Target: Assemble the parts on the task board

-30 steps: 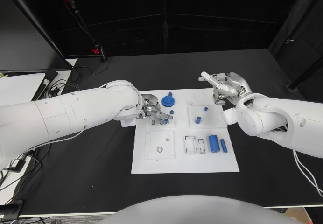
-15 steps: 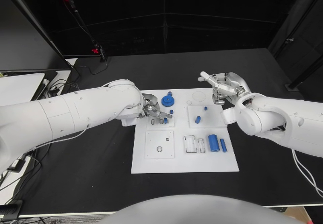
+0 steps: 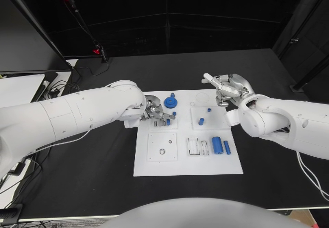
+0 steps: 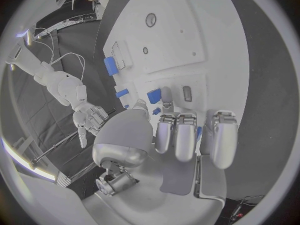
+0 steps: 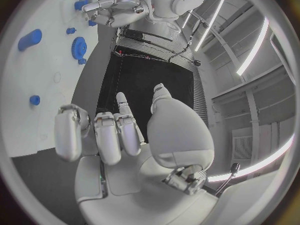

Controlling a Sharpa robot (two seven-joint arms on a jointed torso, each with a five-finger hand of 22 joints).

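White board (image 3: 186, 166) flat at mid-table (image 3: 82, 190), carrying scattered blue parts. Blue gear (image 3: 170, 102) near the board's far edge, with a small peg (image 3: 175, 114) just on its near side. Right of the gear, a short cylinder (image 3: 201, 121) and a tiny stud (image 3: 209, 110) on a raised tile. Nearer the board's front right, a large cylinder (image 3: 217, 145) beside a slim bar (image 3: 227, 148), with two empty rectangular slots just to their left. Front left of the board, a square plate (image 3: 163, 147) with a round hole.

Left hand (image 3: 156, 116) low over the board's far left corner, just left of the gear — fingertips gathered round a small blue piece (image 4: 154, 95), seen from the left wrist pinched between thumb and finger and touching the board surface. Other fingers (image 4: 181, 135) curled alongside.

Right hand (image 3: 227, 87) raised off the board's far right corner, holding nothing — fingers (image 5: 106, 135) loosely bent and apart, thumb standing clear, nothing between them in the right wrist view.
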